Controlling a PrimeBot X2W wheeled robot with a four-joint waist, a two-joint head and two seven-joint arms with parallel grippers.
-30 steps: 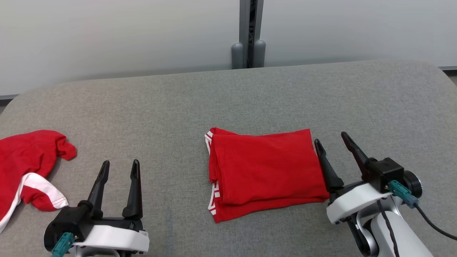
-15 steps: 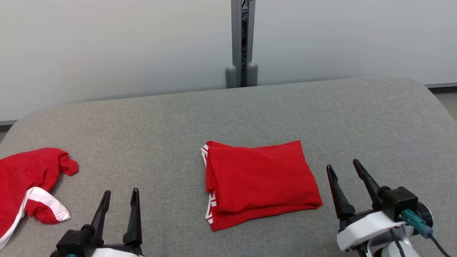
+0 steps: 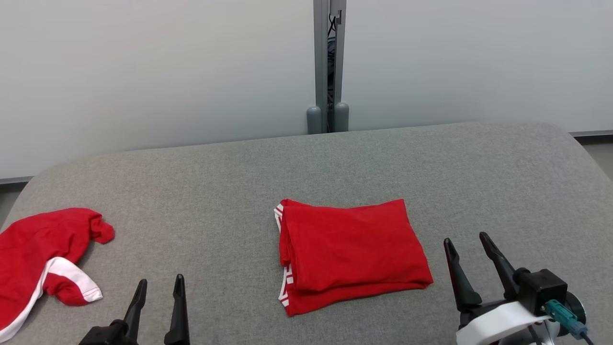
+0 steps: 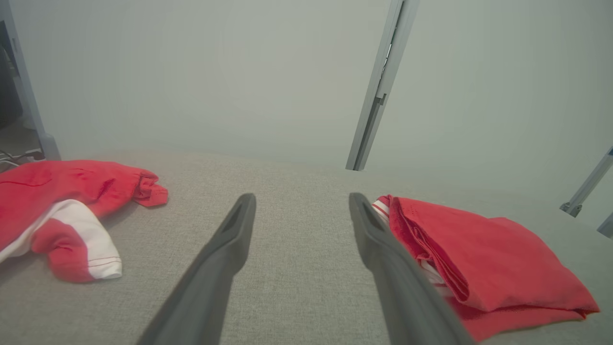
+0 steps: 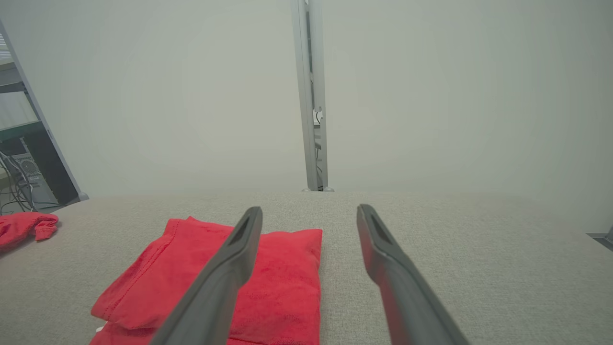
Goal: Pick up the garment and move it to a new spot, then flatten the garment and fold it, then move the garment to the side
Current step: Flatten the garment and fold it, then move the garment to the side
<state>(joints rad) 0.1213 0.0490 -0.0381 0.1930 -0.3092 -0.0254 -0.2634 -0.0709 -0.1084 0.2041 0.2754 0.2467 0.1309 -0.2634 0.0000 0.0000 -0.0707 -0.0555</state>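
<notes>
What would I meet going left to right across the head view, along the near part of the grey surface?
crumpled red-and-white garment → left pincer → folded red garment → right pincer

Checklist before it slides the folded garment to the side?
1. The folded garment lies flat on the grey surface: ok.
2. The left gripper open, empty: ok.
3. The right gripper open, empty, just right of the folded garment: ok.
4. Grip on the folded garment: not ok, neither gripper touches it.
5. The crumpled garment at far left, apart from the folded one: ok.
6. Lower layers aligned: cannot tell.
</notes>
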